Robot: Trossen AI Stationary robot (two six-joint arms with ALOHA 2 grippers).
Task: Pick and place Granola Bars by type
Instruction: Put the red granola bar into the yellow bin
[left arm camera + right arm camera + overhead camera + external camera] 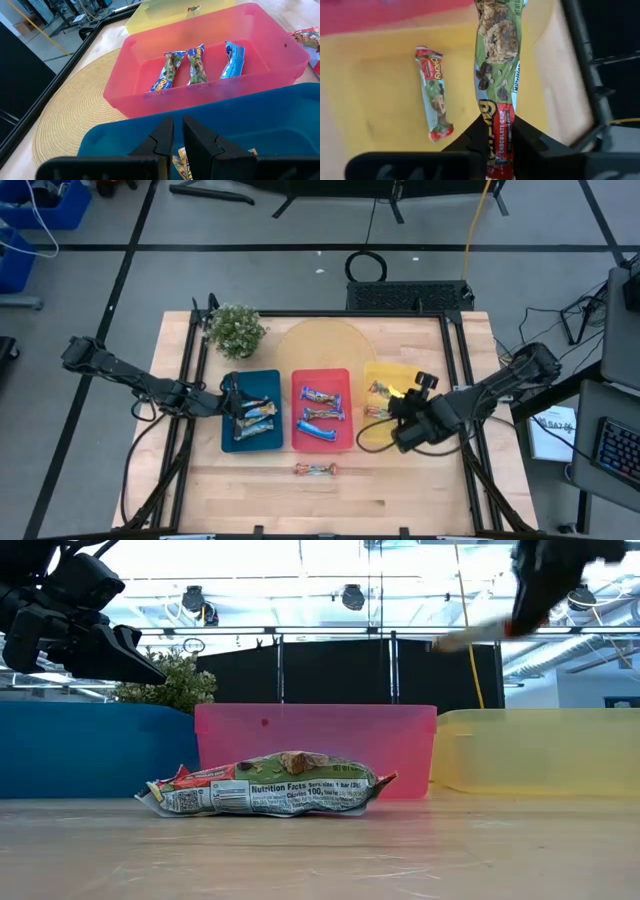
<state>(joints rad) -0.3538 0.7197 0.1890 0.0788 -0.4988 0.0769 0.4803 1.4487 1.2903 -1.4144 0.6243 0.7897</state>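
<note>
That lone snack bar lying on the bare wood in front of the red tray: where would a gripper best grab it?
Probably from straight above, across the middle of the granola bar. It lies flat, lengthwise along the red tray, apart from it, so its narrow width suits two fingers and both long sides are clear.

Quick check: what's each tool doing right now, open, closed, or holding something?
Left tool: closed, empty, above the blue plastic tray.
Right tool: closed on a red-and-green shiny-wrapper granola bar, over the yellow plastic tray.
</note>
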